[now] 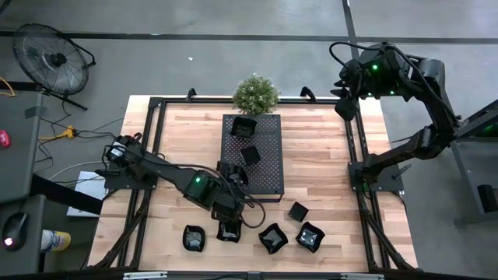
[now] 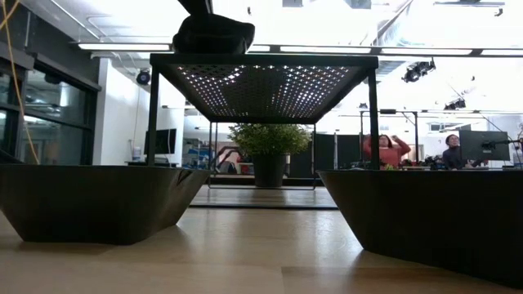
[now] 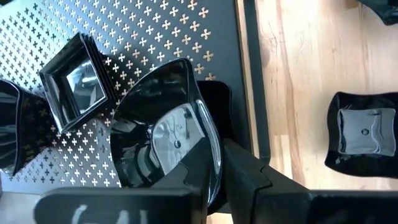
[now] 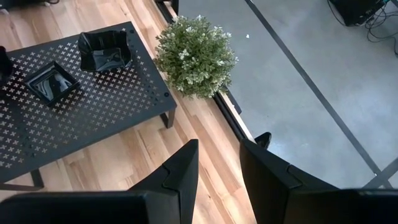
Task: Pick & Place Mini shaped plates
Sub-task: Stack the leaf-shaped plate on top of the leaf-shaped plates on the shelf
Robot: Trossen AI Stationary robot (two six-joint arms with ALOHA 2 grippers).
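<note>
wood table (image 1: 319, 155) with black perforated tray (image 1: 264, 159) at centre, plant (image 1: 255, 93) at its 12 o'clock. left gripper (image 1: 231, 180) sits at the tray's 7 o'clock corner, fingers pinching a glossy black dish (image 3: 165, 140) by its rim. two dishes (image 1: 243, 126) lie on the tray, five more plates (image 1: 272, 237) on the wood toward 6 o'clock. right gripper (image 4: 217, 165) waits off the table's 1 o'clock corner, fingers apart, holding nothing.

We see grey concrete floor (image 1: 233, 54) around the wood tabletop (image 1: 319, 155), a fan (image 1: 50, 58) at 10 o'clock, ceiling strip lights (image 2: 122, 46), and seated people (image 2: 388, 151) behind.
</note>
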